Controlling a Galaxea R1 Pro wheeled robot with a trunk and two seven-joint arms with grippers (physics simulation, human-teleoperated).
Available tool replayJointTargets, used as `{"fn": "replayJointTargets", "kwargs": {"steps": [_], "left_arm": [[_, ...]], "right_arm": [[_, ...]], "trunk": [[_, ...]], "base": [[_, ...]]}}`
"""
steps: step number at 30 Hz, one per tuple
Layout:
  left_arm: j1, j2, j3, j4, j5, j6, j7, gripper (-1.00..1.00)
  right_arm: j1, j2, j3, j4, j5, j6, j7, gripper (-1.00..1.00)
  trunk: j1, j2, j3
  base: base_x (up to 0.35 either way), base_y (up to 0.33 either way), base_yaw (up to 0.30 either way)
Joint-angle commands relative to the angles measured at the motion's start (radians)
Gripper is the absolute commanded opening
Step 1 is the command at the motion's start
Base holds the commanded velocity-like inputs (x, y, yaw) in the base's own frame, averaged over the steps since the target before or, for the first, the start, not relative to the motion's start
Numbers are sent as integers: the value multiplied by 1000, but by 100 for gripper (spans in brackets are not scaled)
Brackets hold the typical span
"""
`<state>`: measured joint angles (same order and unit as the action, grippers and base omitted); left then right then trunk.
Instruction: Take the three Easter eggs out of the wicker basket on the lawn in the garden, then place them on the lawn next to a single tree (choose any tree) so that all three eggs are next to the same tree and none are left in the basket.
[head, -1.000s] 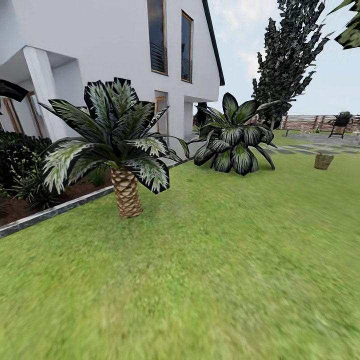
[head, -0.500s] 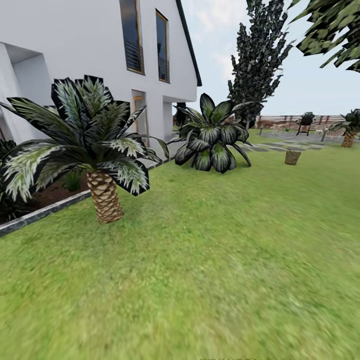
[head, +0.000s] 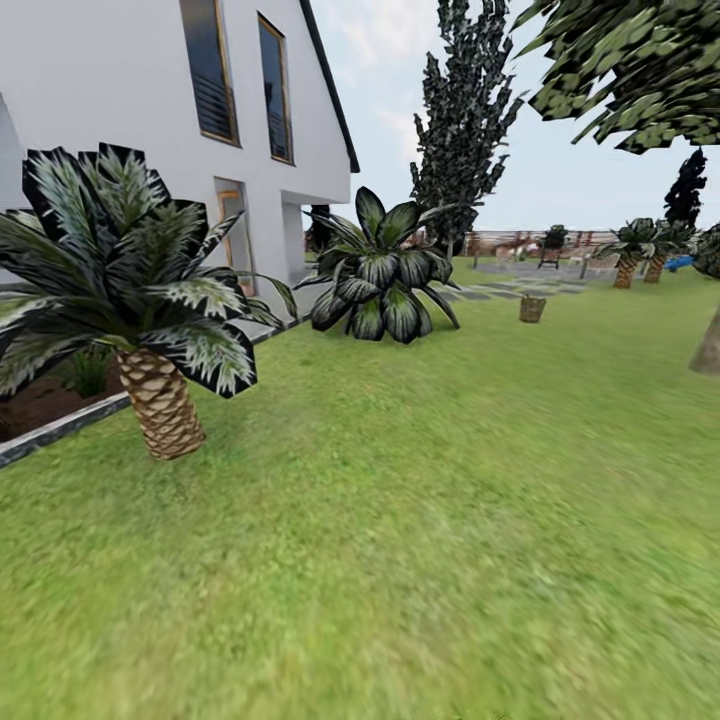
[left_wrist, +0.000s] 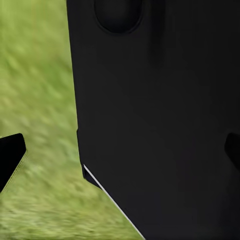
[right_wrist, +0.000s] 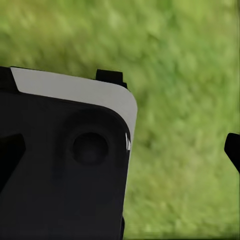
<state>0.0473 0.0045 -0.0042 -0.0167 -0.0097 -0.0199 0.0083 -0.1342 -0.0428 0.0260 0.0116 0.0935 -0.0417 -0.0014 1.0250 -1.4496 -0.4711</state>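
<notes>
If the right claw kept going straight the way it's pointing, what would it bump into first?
Probably the lawn. The right wrist view looks along the claw at blurry green grass, with a dark part of the robot's own body off to one side. Nothing else seems to lie in the way, though how far the grass is remains unclear.

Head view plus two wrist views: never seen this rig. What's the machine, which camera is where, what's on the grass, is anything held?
It is a simulated wheeled robot with two arms, driven by a person. The large picture comes from its head camera, looking across the lawn. On it stand a short palm near a white house, a broad-leaved bush, and, far off, the wicker basket; what is inside it is too small to tell. A thick trunk shows at the right edge. The two small pictures come from cameras near each gripper: they show dark robot bodywork over blurred grass. Nothing held shows, and the fingers' state cannot be read.
</notes>
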Motion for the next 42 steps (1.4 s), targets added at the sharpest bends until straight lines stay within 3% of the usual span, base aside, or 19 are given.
{"fn": "replayJointTargets", "kwargs": {"steps": [1,42], "left_arm": [[0,0,0,-2,-1,-2,1,100],[1,0,1,-2,-1,-3,4,100]], "right_arm": [[-1,0,2,1,10,-3,0,100],[-1,0,2,1,11,-3,0,100]], "trunk": [[0,0,-1],[0,0,-1]], "base": [[0,0,-270],[0,0,-270]]}}
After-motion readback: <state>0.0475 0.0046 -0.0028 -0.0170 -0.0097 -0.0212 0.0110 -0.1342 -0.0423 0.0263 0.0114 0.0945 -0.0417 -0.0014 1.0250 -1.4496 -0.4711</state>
